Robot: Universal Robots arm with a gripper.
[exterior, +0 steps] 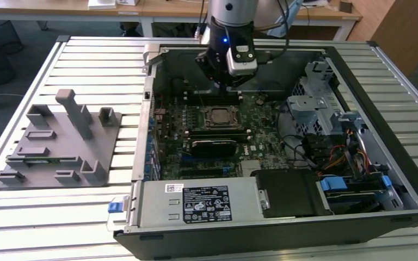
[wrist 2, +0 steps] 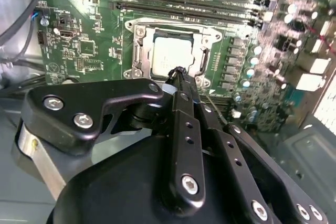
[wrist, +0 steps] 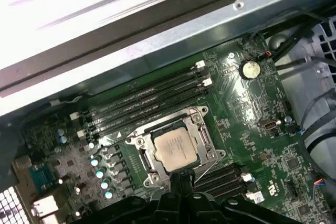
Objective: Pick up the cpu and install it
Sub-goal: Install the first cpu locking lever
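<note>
The cpu (wrist: 175, 149) lies flat in the motherboard socket, its silvery top facing up, framed by the metal socket bracket (wrist: 142, 141). It also shows as a pale square in the second wrist view (wrist 2: 170, 53) and as a small square in the exterior view (exterior: 216, 116). My gripper (wrist 2: 177, 73) hovers just above the socket's edge, fingers pressed together with nothing between them. In the exterior view the gripper (exterior: 227, 88) hangs inside the open computer case, just behind the socket. The black fingers (wrist: 178, 184) rise beside the cpu without touching it.
The open case (exterior: 383, 70) walls in the motherboard. Memory slots (wrist: 149, 98) run alongside the socket. A drive cage (exterior: 318, 103) and cables (exterior: 339, 157) stand at the exterior view's right, with a power supply (exterior: 194, 202) in front. A grey fixture with posts (exterior: 60, 141) sits on the slatted table.
</note>
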